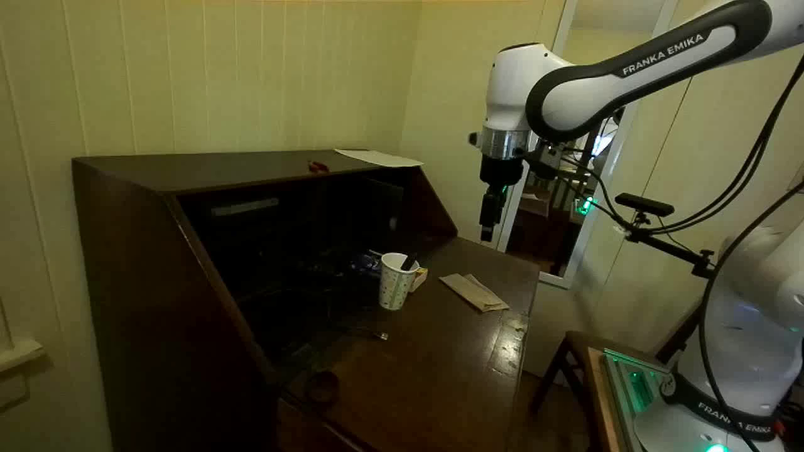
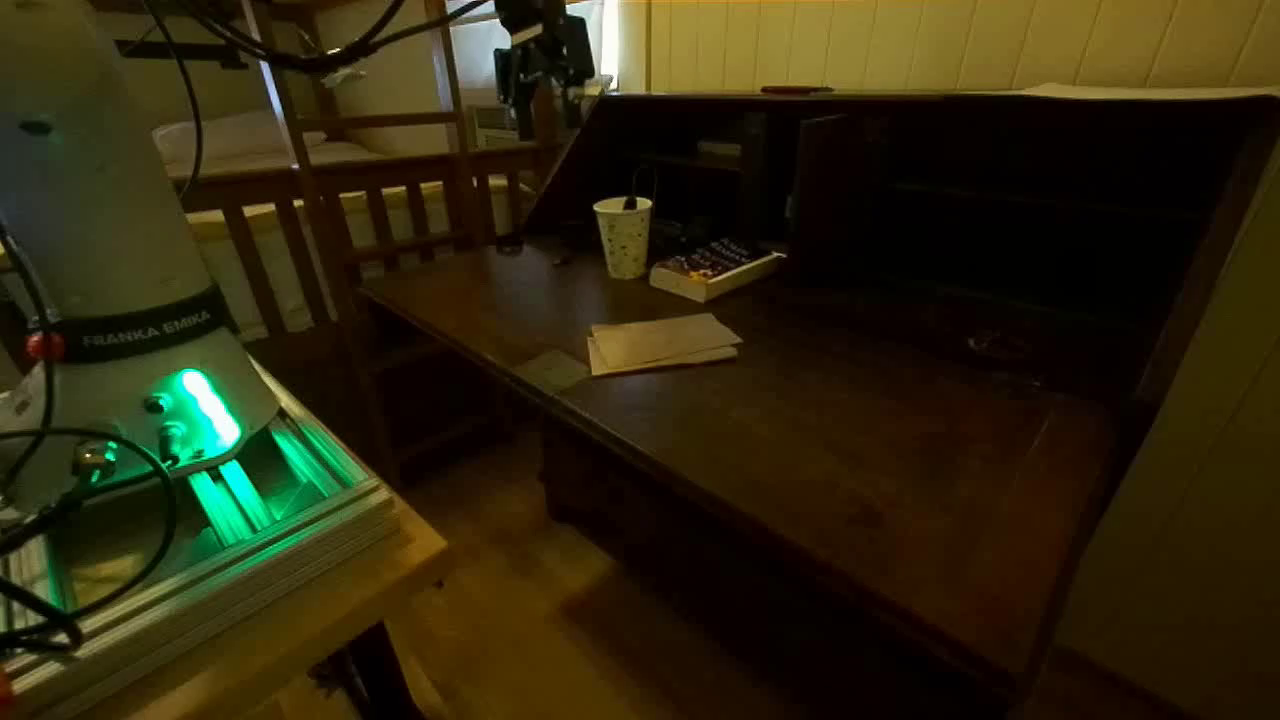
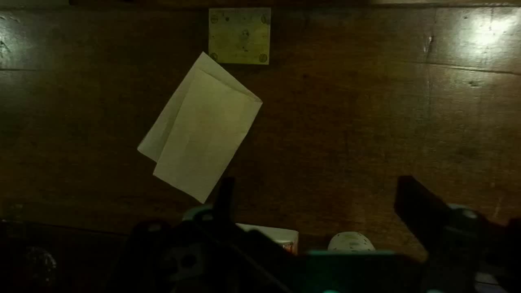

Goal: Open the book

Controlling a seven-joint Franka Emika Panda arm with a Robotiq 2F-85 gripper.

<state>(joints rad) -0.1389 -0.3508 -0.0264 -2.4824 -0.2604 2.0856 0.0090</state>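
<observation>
The thin tan folded paper (image 1: 474, 292) lies flat on the dark desk (image 1: 433, 370). It also shows in an exterior view (image 2: 663, 343) and in the wrist view (image 3: 203, 130). Its top layer sits skewed over a lower layer, so a strip of the lower one shows along one side. My gripper (image 1: 488, 233) hangs well above the desk, pointing down, touching nothing. In the wrist view my gripper (image 3: 315, 185) is open, with its two dark fingers wide apart and nothing between them. The paper lies up and left of the left finger in that view.
A white patterned cup (image 2: 624, 240) with a dark item in it stands beside a thick paperback with a printed cover (image 2: 715, 268). Both partly show at the bottom of the wrist view. The desk's dark hutch (image 1: 289, 251) rises behind, with cables. A metal plate (image 3: 239, 36) lies near the folded paper.
</observation>
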